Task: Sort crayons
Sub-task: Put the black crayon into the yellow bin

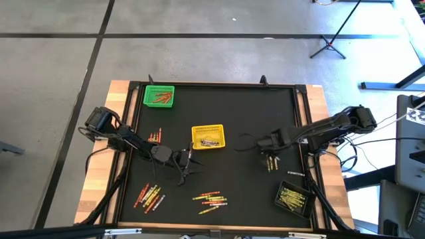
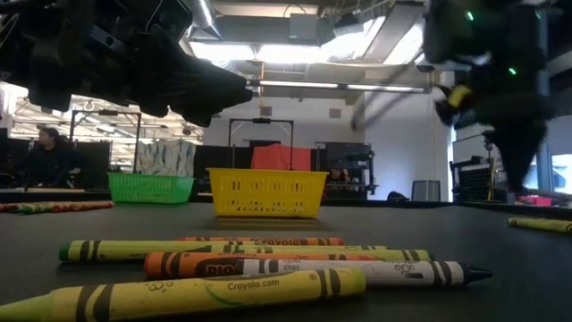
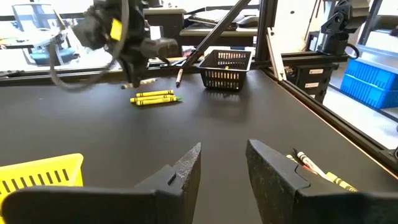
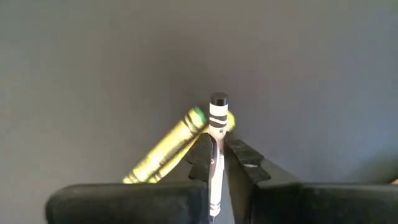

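Pinching a white crayon (image 4: 216,155), right fingers (image 4: 245,163) leave its lower half in view; left fingers (image 3: 186,169) spread.

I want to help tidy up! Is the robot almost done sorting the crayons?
Not yet. Some crayons already lie in the green basket, the yellow basket and the black basket. The right pincer holds one crayon now. Loose crayons remain on the table in several piles.
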You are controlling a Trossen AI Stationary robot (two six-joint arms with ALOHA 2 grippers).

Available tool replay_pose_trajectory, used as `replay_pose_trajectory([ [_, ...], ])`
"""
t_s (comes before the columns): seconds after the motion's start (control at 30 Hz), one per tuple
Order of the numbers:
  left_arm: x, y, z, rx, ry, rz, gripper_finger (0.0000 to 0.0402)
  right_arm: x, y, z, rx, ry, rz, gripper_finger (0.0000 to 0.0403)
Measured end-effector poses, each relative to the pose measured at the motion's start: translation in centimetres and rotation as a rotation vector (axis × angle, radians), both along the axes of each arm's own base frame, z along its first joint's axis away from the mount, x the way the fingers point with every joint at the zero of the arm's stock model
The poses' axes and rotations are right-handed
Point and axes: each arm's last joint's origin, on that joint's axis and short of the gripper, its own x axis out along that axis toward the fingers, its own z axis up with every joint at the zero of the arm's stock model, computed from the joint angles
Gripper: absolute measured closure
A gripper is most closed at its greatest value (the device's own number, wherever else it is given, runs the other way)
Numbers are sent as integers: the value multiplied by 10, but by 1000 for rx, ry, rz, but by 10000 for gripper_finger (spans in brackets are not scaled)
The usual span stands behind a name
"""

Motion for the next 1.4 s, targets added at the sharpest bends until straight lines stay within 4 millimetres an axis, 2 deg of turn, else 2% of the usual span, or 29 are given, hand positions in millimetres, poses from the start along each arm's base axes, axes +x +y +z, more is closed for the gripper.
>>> replay_pose_trajectory([
  [0.1,0,0,0,2,0,14,287,15,1,13,-54,-122,49,377],
  [0.27,0,2,-1,10,4,63,287,41,4,22,-96,-386,213,373],
  [0.43,0,6,0,0,-3,187,287,68,7,23,-184,-609,357,373],
  [0.6,-1,6,7,-8,-20,187,287,94,10,23,-293,-791,484,373],
  [0.7,-2,7,11,23,1,178,287,108,4,21,-366,-873,512,373],
  [0.8,-6,9,16,52,41,178,287,120,-10,17,-409,-930,513,372],
  [1.03,-13,18,16,151,158,248,287,135,-40,-1,-355,-975,492,372],
  [1.27,-11,28,15,232,164,281,287,140,-47,-19,-318,-940,498,369],
  [1.4,-9,35,17,232,151,307,287,139,-46,-20,-306,-933,506,333],
])
